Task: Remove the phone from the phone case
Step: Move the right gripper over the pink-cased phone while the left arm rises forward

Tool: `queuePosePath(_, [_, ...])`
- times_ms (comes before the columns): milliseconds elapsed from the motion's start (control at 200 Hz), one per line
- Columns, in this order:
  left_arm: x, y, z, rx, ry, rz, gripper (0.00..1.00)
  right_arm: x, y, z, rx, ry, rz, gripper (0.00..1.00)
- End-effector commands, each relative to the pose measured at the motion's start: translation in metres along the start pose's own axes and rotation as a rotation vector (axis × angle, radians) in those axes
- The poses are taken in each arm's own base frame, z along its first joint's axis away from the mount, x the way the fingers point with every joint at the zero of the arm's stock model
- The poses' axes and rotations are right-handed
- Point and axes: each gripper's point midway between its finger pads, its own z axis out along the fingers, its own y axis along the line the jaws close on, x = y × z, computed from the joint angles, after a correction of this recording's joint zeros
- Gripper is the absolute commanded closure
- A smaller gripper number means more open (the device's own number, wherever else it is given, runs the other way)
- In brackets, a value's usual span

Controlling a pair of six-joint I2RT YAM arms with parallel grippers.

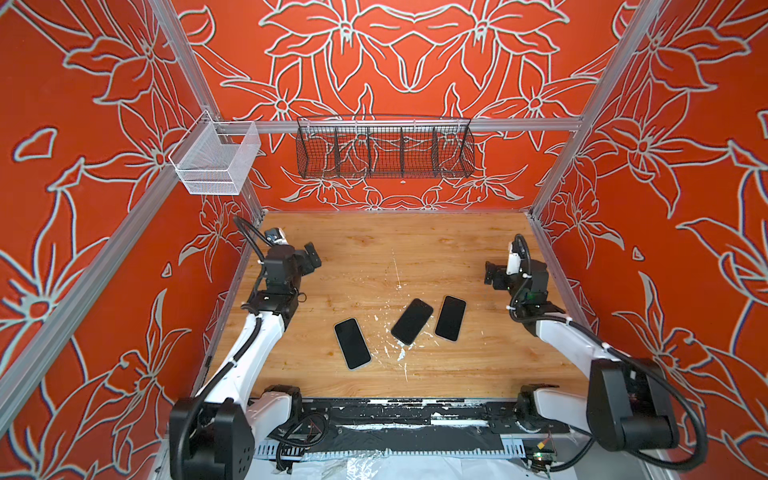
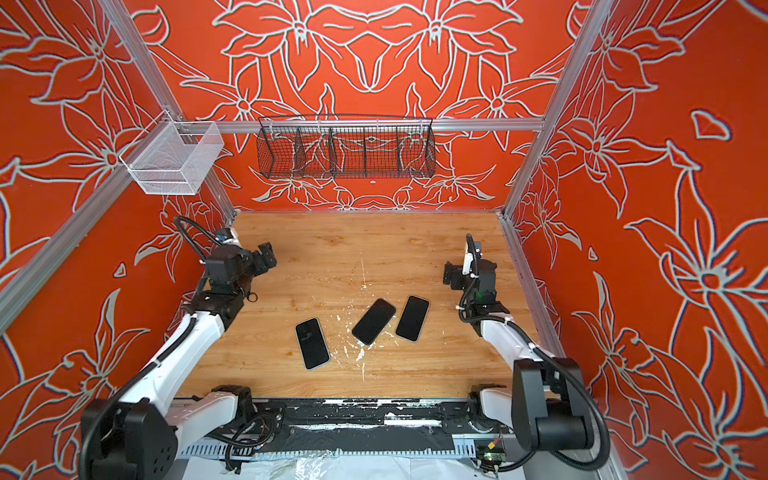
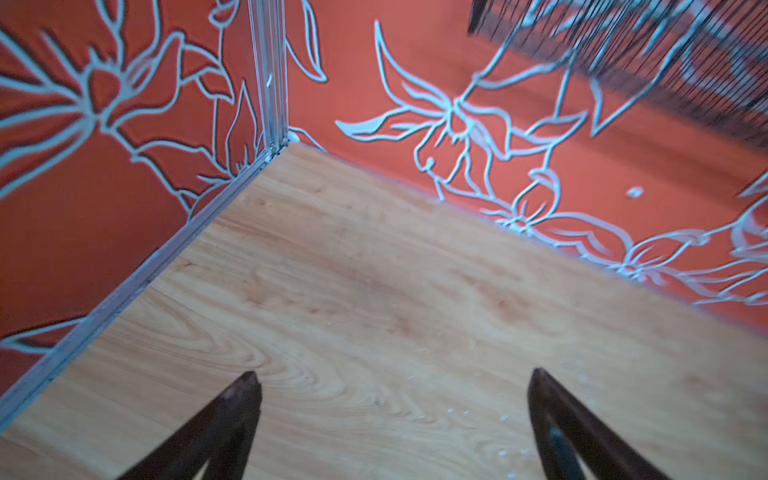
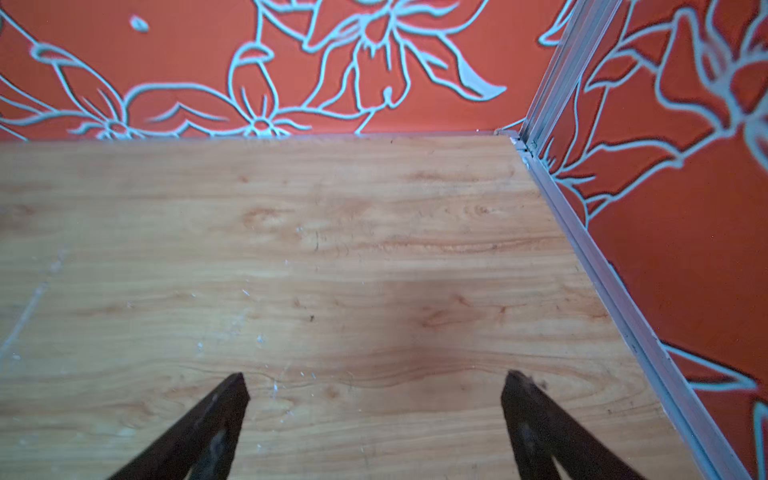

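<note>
Left hand [image 1: 311, 254] spread wide, gripping nothing, over the far left of the surface [image 1: 374, 249]. Three dark phones lie flat nearer the front: left phone [image 1: 352, 343], middle phone [image 1: 412, 321], and right phone [image 1: 450, 318] just beside it. All are well apart from both hands. Can't tell which is cased. Right hand [image 1: 491, 274] also spread, gripping nothing, by the right edge.

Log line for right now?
left gripper: open, empty | right gripper: open, empty | left phone, middle phone, right phone: flat on table, untouched
</note>
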Motion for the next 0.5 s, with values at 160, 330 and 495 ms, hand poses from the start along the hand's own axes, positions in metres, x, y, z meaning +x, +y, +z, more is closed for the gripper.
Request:
queuePosePath(160, [0.009, -0.027, -0.034, 0.069, 0.331, -0.024, 0.03, -0.011, 0.042, -0.037, -0.207, 0.221, 0.274, 0.02])
queuePosePath(330, [0.020, -0.042, -0.017, 0.139, 0.396, 0.061, 0.03, -0.009, 0.052, -0.052, -0.207, 0.300, 0.361, 0.02])
queuePosePath(495, [0.050, -0.050, -0.005, 0.183, 0.530, -0.060, 0.03, 0.011, 0.071, -0.070, -0.146, 0.385, 0.300, 0.02])
